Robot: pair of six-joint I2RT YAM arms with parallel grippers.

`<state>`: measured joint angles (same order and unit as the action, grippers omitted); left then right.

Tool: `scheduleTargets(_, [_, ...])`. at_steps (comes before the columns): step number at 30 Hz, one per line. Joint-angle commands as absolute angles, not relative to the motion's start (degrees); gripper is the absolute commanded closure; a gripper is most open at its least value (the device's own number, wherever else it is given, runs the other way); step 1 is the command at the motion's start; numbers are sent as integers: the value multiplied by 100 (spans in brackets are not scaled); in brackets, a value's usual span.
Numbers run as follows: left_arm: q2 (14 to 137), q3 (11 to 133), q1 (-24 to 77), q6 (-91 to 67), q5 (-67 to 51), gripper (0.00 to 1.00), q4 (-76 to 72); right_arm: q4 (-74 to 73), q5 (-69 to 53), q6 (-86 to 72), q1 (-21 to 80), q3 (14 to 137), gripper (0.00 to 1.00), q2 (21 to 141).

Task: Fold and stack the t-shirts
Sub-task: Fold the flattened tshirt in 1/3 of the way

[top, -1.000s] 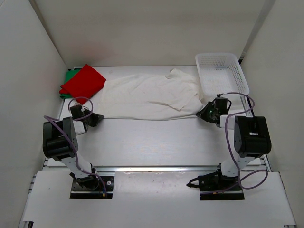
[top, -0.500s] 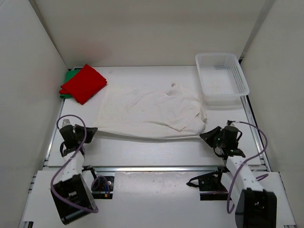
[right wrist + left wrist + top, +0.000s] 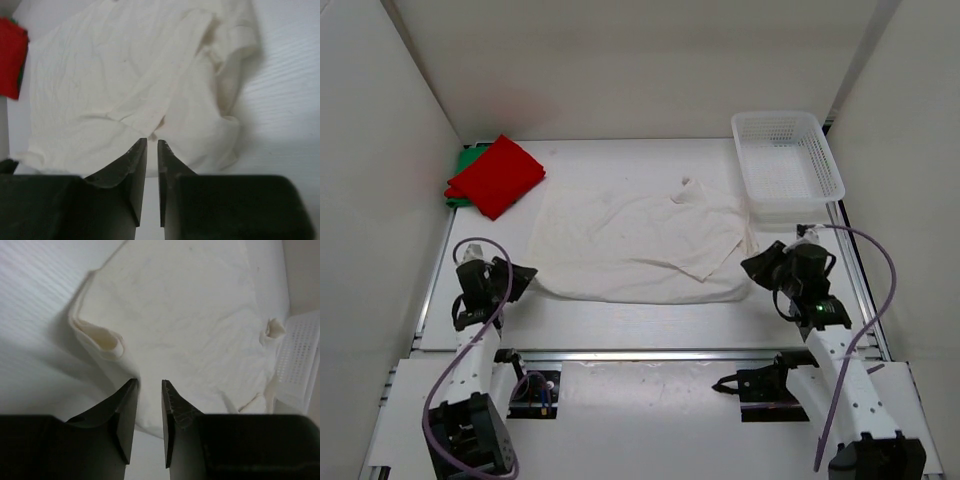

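Note:
The white t-shirt (image 3: 640, 245) lies spread flat in the middle of the table, with one sleeve folded over on its right side. It also shows in the left wrist view (image 3: 190, 315) and the right wrist view (image 3: 110, 75). The red t-shirt (image 3: 497, 175) lies folded on the green t-shirt (image 3: 463, 165) at the back left. My left gripper (image 3: 523, 274) (image 3: 149, 382) sits just off the white shirt's near left corner, jaws slightly apart and empty. My right gripper (image 3: 752, 266) (image 3: 152, 141) sits just off the near right corner, jaws narrowly apart and empty.
A white mesh basket (image 3: 787, 165) stands at the back right, close to the shirt's right sleeve; it also shows in the left wrist view (image 3: 300, 360). White walls close in the left, back and right. The arm bases are at the near edge.
Both grippers pulled the white shirt's near edge toward the arms, then let go. The edge, stretched taut half a second ago, now lies slack and curved on the table.

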<state>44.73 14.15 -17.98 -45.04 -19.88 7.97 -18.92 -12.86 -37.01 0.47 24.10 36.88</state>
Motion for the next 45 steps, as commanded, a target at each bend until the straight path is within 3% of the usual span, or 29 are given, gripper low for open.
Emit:
scheduleTargets(1, [4666, 1651, -1041, -4500, -1857, 65, 255, -1391, -1258, -3472, 693, 2671, 92, 4557])
scheduleTargets(4, [4711, 1810, 480, -4675, -935, 64, -130, -1187, -818, -3489, 1274, 2953, 100, 5394])
scheduleTargets(6, [4790, 1828, 1446, -4824, -547, 64, -359, -732, -1096, -3602, 1074, 2709, 100, 5650])
scheduleTargets(8, [5061, 1793, 1695, -4939, -615, 64, -711, -284, -1509, -3753, 643, 2173, 100, 5765])
scheduleTargets(11, [5535, 1591, 1775, -4975, -1019, 63, -1256, -280, -1477, -3665, 256, 1635, 100, 5713])
scheduleTargets(14, [6010, 1512, 1968, -4957, -1090, 64, -1686, -737, -1240, -3411, 395, 1862, 98, 5188])
scheduleTargets(17, [6441, 1678, 2381, -4861, -1064, 63, -2065, -1045, -994, -3358, 850, 2484, 73, 4914])
scheduleTargets(19, [6679, 1898, 2784, -4765, -1002, 63, -2101, -1116, -765, -3392, 1228, 2794, 68, 4974])
scheduleTargets(26, [7453, 2575, 3585, -4325, -1195, 62, -2083, -282, -896, -3718, 2152, 2777, 73, 6176])
scheduleTargets(35, [7910, 2347, 3771, -4491, -1432, 62, -2628, -158, -660, -3700, 2065, 2716, 72, 6767])
scheduleTargets(45, [8033, 2364, 3727, -4518, -1441, 61, -2742, 378, -1291, -3779, 1819, 2821, 74, 7356])
